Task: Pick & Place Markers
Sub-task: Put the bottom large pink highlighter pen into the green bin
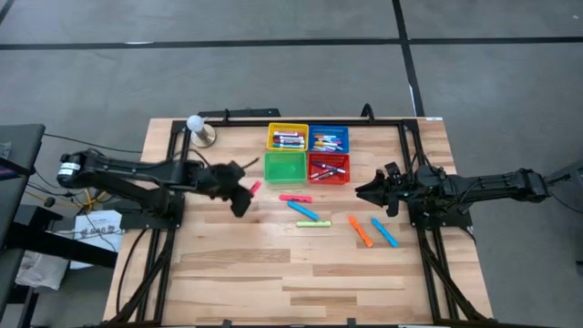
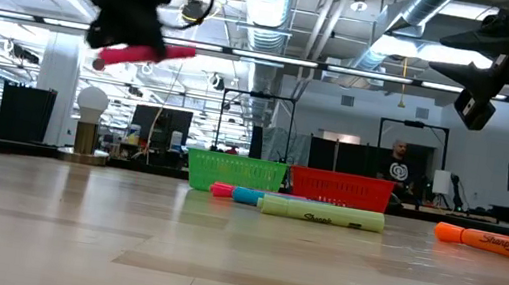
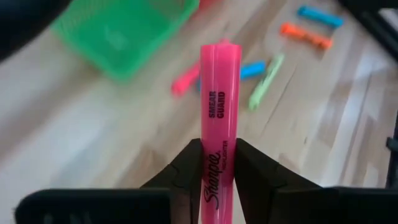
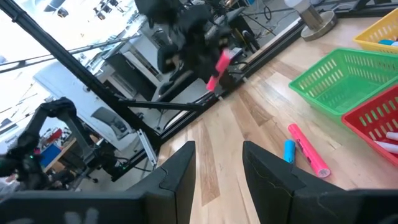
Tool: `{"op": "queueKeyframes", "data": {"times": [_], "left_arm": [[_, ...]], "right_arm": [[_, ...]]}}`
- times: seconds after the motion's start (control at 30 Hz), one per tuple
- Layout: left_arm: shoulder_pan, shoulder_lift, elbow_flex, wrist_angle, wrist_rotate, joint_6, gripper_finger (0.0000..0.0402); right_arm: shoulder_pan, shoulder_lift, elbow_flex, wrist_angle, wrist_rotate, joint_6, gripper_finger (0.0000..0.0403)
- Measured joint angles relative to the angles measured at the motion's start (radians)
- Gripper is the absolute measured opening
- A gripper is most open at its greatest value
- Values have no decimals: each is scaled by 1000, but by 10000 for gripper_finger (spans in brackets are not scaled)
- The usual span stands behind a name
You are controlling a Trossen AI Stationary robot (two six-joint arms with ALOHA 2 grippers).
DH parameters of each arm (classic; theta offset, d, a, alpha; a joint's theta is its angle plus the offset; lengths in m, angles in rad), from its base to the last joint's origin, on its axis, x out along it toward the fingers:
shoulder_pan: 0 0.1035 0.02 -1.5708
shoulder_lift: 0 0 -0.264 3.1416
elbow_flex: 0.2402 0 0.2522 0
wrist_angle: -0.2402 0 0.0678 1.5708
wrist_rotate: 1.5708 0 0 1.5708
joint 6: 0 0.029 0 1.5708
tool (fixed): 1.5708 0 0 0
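L gripper clamped on pink marker, held in air beside green basket. R gripper apart, empty. Marker looks light, stiff, slick plastic; grip mid-barrel so it won't pivot

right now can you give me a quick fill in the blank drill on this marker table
1. The left gripper is shut on a ____ marker, held above the table.
2. The empty basket is ____.
3. The right gripper holds ____.
4. The basket beside the green one, nearest the right arm, is ____.

Missing words: pink; green; nothing; red
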Motion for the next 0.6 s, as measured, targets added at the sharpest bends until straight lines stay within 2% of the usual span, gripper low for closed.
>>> {"op": "queueKeyframes", "data": {"times": [0.33, 0.6], "left_arm": [[179, 119, 234, 30, -11, 443, 74], [282, 337, 413, 93, -2, 744, 75]], "right_arm": [[0, 0, 0, 0, 0, 0, 123], [0, 0, 0, 0, 0, 0, 123]]}}
